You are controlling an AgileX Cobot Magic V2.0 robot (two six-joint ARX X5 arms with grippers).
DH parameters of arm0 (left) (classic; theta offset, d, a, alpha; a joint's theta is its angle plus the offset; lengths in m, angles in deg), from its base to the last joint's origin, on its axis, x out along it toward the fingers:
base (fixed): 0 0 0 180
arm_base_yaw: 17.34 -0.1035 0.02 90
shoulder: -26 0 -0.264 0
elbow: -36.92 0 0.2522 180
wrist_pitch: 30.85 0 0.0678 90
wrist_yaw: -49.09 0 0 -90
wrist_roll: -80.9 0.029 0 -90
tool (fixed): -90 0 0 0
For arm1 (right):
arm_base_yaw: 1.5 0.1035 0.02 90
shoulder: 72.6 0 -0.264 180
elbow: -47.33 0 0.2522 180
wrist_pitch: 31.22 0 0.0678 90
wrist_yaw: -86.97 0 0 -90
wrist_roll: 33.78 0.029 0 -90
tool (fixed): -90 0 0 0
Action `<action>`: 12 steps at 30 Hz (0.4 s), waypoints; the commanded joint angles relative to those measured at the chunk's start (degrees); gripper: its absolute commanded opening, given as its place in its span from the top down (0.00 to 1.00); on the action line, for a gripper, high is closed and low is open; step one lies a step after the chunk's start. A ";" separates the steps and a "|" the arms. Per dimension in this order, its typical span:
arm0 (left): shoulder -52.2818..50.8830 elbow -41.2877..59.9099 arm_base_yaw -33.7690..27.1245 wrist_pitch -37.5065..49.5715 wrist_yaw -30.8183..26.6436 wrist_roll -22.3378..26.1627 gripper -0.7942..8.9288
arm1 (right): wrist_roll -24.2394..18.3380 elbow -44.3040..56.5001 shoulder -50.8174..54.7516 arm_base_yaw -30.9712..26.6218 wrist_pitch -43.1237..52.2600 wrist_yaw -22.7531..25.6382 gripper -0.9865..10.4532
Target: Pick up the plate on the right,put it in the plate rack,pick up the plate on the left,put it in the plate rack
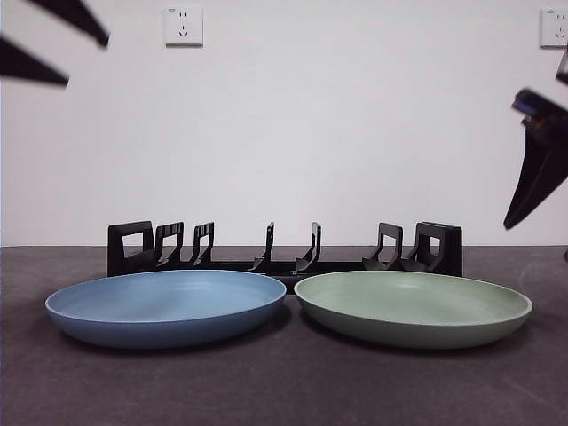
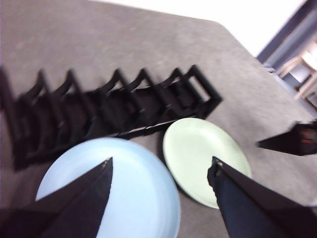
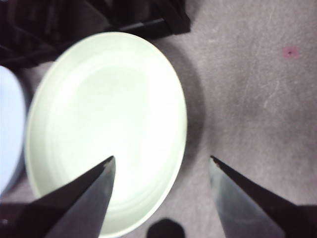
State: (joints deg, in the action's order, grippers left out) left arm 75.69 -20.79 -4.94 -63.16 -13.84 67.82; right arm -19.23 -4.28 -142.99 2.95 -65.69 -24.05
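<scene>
A green plate lies flat on the right of the dark table, a blue plate on the left, almost touching it. Behind both runs the black plate rack, with nothing in its slots. My right gripper hovers open above the green plate, straddling its outer rim; in the front view it is the dark shape at the right edge. High over the table my left gripper is open, with the blue plate, green plate and rack below it.
The table is a dark grey mat. A white wall with sockets stands behind. In the left wrist view the table's far corner and some furniture show beyond it.
</scene>
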 commanded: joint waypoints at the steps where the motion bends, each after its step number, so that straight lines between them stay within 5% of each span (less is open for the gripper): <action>1: 0.04 -4.09 2.95 -1.73 -0.31 4.24 0.58 | -0.50 -0.20 -4.42 -0.11 2.08 -0.09 0.64; 12: 1.01 -8.72 18.91 -9.49 -21.79 19.12 0.58 | -0.02 -0.20 -16.11 -0.09 8.09 -3.85 0.80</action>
State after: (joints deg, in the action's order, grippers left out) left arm 76.37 -29.68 12.88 -72.34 -33.45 82.46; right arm -19.25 -4.30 -158.51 2.93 -58.15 -27.61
